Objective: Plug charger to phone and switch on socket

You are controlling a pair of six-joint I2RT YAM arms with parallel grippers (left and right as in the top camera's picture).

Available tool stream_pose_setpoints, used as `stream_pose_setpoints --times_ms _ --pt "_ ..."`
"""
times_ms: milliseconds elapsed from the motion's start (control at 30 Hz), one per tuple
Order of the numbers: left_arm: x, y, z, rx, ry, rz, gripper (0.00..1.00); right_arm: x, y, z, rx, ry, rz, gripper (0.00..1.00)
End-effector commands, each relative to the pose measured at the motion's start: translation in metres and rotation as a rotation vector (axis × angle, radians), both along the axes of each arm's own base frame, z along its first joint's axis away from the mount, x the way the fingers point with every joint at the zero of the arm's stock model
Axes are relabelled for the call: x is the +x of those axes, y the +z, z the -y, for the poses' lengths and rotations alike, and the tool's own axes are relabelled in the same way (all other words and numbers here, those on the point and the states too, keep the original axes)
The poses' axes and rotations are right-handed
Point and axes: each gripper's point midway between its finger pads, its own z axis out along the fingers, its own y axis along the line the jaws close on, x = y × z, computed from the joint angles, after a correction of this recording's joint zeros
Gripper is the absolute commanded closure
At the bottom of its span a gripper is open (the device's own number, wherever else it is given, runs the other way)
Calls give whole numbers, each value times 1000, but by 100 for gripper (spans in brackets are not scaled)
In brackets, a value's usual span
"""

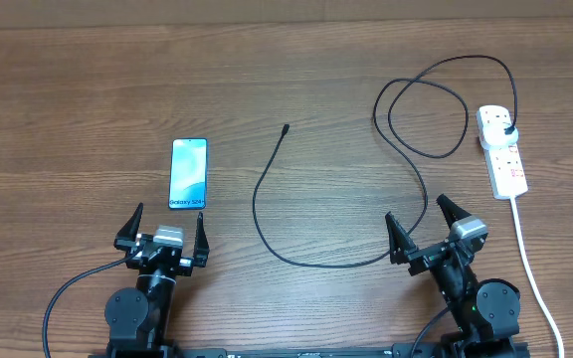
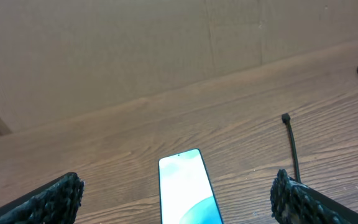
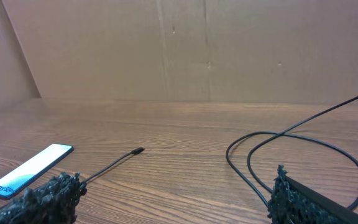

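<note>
The phone (image 1: 188, 173) lies flat, face up, showing a light-blue screen. Right of the phone, the thin black charger (image 1: 255, 199) snakes in loops, connector tip free, plug seated in the white socket (image 1: 502, 151), farther right.

In the left wrist view, we see only the top part of the phone (image 2: 188, 186). The bottom edge of the frame cuts off the rest. The charger (image 2: 293, 146) slips behind 1 black fingertip (image 2: 303, 199) at the lower right. From overhead, the white cord (image 1: 531, 261) of the socket (image 1: 502, 149) runs off the bottom edge. The socket's red switches are too small for us to read.
</note>
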Motion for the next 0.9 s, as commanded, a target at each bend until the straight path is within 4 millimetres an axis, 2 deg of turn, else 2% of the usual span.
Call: stream_pose_setpoints --times_ms 0,500,867 --pt "0 -1 -4 -18 21 4 0 0 -2 1 3 -3 2 0" --pt "1 -6 -5 -43 28 -19 0 0 -2 1 3 -3 2 0" --pt "0 6 -4 -82 29 1 0 0 -2 1 3 -3 2 0"
